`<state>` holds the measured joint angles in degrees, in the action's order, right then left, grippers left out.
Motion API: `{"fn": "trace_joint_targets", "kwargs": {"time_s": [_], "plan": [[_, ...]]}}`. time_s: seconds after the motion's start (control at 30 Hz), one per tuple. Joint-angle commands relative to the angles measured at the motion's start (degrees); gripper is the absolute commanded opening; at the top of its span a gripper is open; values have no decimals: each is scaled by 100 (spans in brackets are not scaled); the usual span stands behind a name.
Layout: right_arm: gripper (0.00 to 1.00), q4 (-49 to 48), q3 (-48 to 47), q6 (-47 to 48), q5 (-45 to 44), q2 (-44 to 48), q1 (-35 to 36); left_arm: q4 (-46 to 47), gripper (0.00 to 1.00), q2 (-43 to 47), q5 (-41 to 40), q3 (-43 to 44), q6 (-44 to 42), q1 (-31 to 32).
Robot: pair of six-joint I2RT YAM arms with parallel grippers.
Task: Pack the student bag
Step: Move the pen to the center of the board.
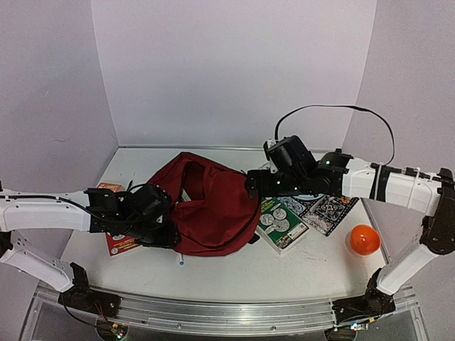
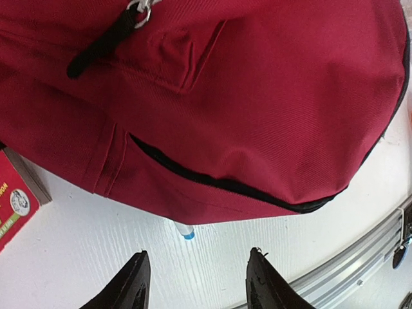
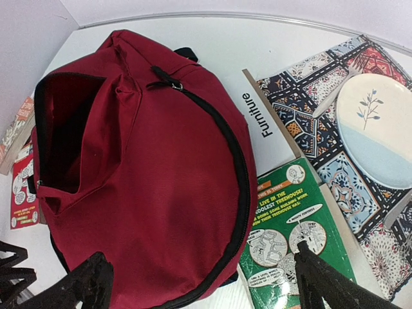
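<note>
The student bag (image 1: 213, 206) is a dark red backpack lying in the middle of the table, its mouth (image 3: 64, 135) gaping towards the left. My left gripper (image 1: 160, 222) hovers at the bag's near-left side. In the left wrist view the left gripper (image 2: 201, 283) stands open over bare table, just short of the bag (image 2: 257, 96), with nothing between its fingers. My right gripper (image 1: 253, 186) hangs above the bag's right edge. Its jaws (image 3: 206, 283) are spread wide, one finger over the bag (image 3: 148, 174) and the other over a green book (image 3: 290, 238).
A white pen with a blue cap (image 2: 185, 232) pokes out from under the bag's near edge. A red book (image 1: 117, 243) lies left of the bag. Right of it lie the green book (image 1: 282, 224), a patterned placemat (image 1: 327, 209) and an orange ball (image 1: 364, 239).
</note>
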<state>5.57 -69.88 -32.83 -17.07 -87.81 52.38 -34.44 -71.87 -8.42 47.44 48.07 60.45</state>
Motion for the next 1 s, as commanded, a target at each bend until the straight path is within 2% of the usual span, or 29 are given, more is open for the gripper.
{"fn": "trace_joint_targets", "kwargs": {"time_s": [0.0,0.1,0.2,0.53,0.73,0.97], "plan": [[98,119,220,-109,-351,351,-4,-2,45,-323,-259,-112,570,306],[98,120,351,-141,-420,425,-4,6,39,-517,-268,-179,779,495],[98,127,457,-162,-461,472,-7,15,37,-721,-302,-229,877,562],[98,128,422,-81,-597,457,-4,562,45,-1542,-515,-68,689,569],[98,128,370,-73,-604,415,-6,679,45,-2122,-666,123,564,571],[98,137,350,-79,-600,410,-5,686,45,-2335,-980,219,593,500]]}}
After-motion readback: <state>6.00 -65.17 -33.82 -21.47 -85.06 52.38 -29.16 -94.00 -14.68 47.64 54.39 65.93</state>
